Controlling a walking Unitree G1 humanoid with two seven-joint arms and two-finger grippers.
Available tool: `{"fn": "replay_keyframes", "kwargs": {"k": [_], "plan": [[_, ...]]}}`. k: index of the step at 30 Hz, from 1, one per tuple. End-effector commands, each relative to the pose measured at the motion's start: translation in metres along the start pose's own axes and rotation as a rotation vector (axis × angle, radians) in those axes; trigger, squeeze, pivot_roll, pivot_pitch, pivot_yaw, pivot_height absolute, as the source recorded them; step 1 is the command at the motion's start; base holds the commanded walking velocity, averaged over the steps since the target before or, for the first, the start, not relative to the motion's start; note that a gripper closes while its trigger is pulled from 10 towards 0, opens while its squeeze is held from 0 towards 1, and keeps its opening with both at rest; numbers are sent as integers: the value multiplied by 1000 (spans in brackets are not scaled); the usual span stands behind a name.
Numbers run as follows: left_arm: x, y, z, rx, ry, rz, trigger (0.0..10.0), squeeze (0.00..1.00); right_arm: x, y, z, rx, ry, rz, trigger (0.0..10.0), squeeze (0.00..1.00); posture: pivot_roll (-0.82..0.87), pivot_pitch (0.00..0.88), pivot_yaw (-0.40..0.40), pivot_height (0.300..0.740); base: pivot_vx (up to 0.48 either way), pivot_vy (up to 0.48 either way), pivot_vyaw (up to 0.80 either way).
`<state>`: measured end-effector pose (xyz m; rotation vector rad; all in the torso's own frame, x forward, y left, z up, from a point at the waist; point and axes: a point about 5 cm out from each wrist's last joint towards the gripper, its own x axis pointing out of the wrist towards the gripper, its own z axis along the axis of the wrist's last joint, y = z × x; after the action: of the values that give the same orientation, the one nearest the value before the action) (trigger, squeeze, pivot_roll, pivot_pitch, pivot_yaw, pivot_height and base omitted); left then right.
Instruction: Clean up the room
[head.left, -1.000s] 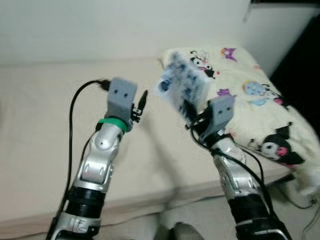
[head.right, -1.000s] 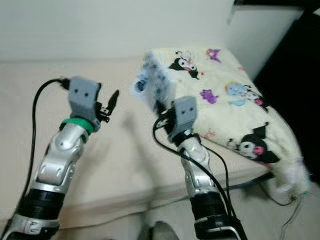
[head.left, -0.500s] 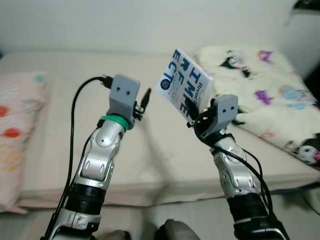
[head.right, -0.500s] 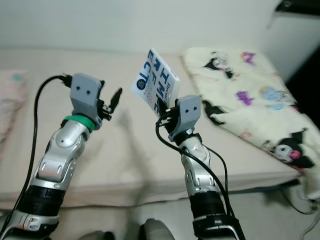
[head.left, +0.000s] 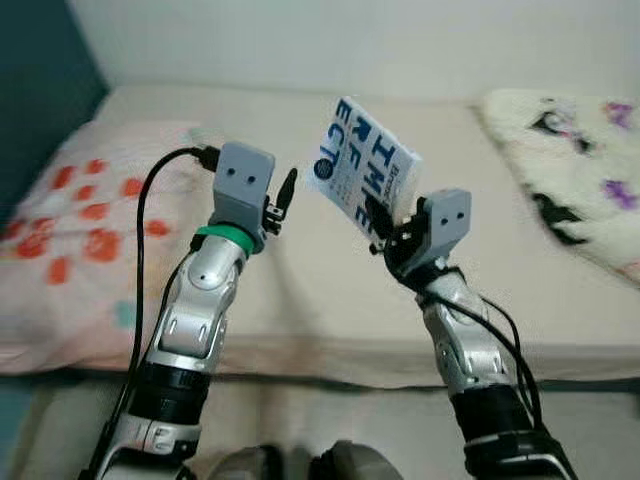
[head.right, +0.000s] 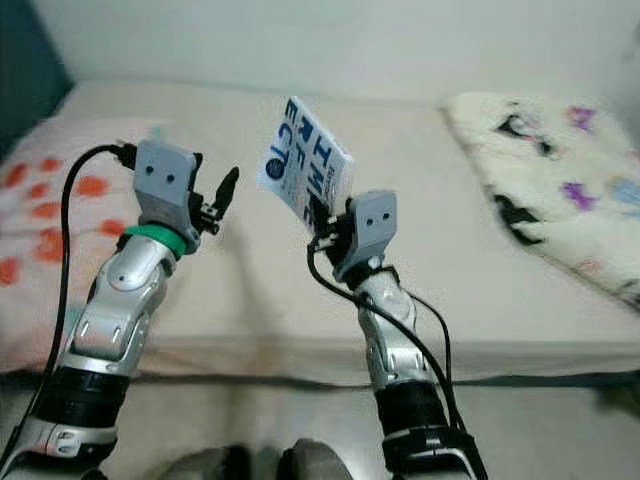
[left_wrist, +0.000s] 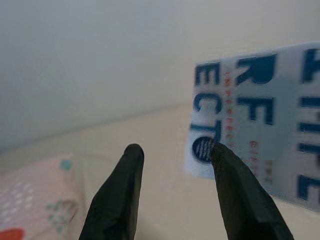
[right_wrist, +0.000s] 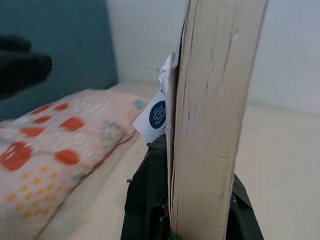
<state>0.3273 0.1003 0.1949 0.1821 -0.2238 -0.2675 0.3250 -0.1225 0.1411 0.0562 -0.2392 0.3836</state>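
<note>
A white book (head.left: 360, 173) with large blue letters on its cover is held up above the bed, tilted, with my right gripper (head.left: 384, 222) shut on its lower edge. In the right wrist view the book's page edges (right_wrist: 212, 110) stand between the black fingers (right_wrist: 147, 200). My left gripper (head.left: 283, 196) is raised just left of the book, open and holding nothing; in its wrist view the two fingertips (left_wrist: 134, 152) stand apart with the book cover (left_wrist: 255, 120) beyond them.
A beige bed (head.left: 300, 290) spans the scene. A pink pillow with orange dots (head.left: 70, 230) lies at its left, a cream blanket with cartoon prints (head.left: 580, 170) at its right. A dark teal wall (head.left: 40, 70) stands at far left.
The whole view has swung left: the pink pillow now shows fully and the printed blanket has slid to the right edge. Both arms keep their pose, the book still held.
</note>
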Motion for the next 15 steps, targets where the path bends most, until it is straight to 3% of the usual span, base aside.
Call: {"fn": "replay_keyframes", "kwargs": {"k": [1, 15], "plan": [[0, -4, -2, 2, 2, -19, 10000, 0, 1, -4, 8, -11, -42, -14, 10000, 0, -34, 0, -6, 740, 0, -472, 0], [0, -7, -3, 3, 0, -29, 10000, 0, 0, -5, 7, -11, -40, -19, 10000, 0, -38, 0, -2, 740, 0, -457, 0]]}}
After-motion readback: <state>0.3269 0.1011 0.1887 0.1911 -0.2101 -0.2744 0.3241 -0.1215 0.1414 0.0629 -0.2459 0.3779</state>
